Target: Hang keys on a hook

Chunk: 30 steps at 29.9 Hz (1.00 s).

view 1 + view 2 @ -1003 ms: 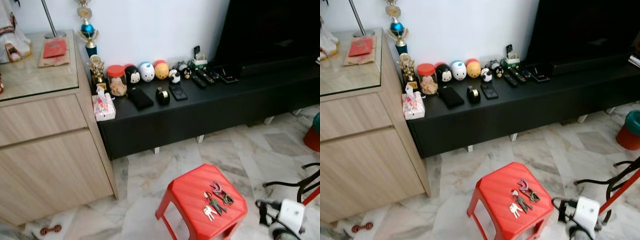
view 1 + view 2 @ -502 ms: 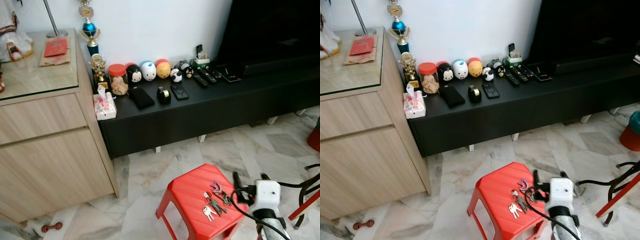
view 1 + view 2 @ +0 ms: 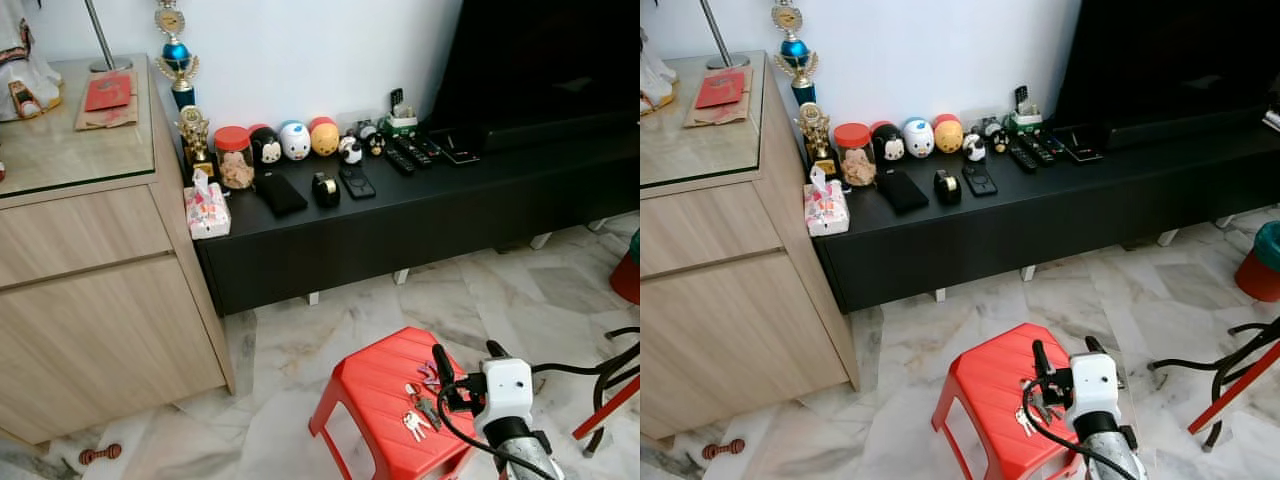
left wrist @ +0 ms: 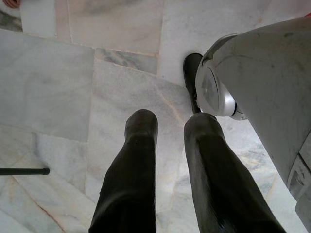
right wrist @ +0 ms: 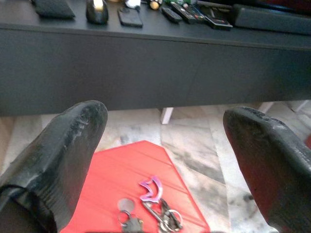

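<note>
A bunch of keys [image 3: 418, 408] with a purple clip [image 5: 151, 188] lies on the right part of a red plastic stool [image 3: 368, 388] on the marble floor. My right gripper [image 3: 466, 350] hovers just above and to the right of the keys, open, with nothing between its fingers [image 5: 73, 141]. In the right wrist view the keys [image 5: 154, 209] sit low between the two spread fingers. My left gripper [image 4: 171, 125] hangs idle over the marble floor, its two fingers nearly together with a thin gap.
A low black TV cabinet [image 3: 450, 205] with toys, jars and remotes stands behind the stool. A tall wooden cabinet [image 3: 100, 290] is on the left. Black curved furniture legs and a red bar [image 3: 612, 375] are to the right. A small dumbbell-shaped object [image 3: 100, 455] lies near the left.
My right gripper has come in from the lower right, leftward over the stool's right edge, ending up close above the keys. The keys have not moved.
</note>
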{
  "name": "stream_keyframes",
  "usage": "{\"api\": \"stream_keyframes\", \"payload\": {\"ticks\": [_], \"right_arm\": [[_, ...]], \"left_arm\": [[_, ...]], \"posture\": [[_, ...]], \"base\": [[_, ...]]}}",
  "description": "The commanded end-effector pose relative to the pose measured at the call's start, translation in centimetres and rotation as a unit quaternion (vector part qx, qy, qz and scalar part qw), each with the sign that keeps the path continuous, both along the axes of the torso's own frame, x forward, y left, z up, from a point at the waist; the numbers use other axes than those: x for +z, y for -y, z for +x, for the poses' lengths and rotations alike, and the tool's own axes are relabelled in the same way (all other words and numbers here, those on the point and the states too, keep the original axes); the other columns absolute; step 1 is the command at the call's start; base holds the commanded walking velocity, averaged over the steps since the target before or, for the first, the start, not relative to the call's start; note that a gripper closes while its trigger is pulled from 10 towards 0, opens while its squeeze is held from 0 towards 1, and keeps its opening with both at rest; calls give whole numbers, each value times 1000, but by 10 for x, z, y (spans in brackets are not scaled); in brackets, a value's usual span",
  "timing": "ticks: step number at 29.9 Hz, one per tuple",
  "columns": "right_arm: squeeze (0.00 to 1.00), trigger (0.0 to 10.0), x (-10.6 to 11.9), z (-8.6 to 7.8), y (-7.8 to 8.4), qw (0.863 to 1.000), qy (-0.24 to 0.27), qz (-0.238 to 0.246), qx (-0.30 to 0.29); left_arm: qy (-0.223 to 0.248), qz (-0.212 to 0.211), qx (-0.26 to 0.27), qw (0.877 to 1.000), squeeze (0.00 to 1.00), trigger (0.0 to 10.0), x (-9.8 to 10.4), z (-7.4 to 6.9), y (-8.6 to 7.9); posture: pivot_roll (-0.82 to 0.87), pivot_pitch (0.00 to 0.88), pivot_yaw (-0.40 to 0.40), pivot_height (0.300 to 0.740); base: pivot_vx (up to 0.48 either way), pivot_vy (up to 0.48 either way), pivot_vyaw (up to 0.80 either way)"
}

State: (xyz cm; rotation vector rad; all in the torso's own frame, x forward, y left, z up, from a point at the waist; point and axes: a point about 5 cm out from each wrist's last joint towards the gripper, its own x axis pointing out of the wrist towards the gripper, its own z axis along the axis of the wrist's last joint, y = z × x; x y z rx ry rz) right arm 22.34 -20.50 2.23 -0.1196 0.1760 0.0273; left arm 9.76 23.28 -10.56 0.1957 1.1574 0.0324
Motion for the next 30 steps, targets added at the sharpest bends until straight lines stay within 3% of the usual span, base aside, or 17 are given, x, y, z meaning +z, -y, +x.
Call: {"api": "stream_keyframes", "payload": {"ticks": [1,19,30], "right_arm": [[0,10000,4,1,9,1000,-5,-1,-19],[0,10000,4,7,14,999,-19,-1,-41],[0,10000,5,10,16,999,-16,-5,-42]], "left_arm": [[-2,4,-2,1000,0,10000,0,-2,-1],[-2,1,10,1000,0,10000,0,-1,-1],[-1,1,12,1000,0,10000,0,0,-1]], "posture": [[64,0,-67,740],[72,0,-68,671],[69,0,-68,671]], "base": [[0,0,0],[0,0,0],[0,0,0]]}}
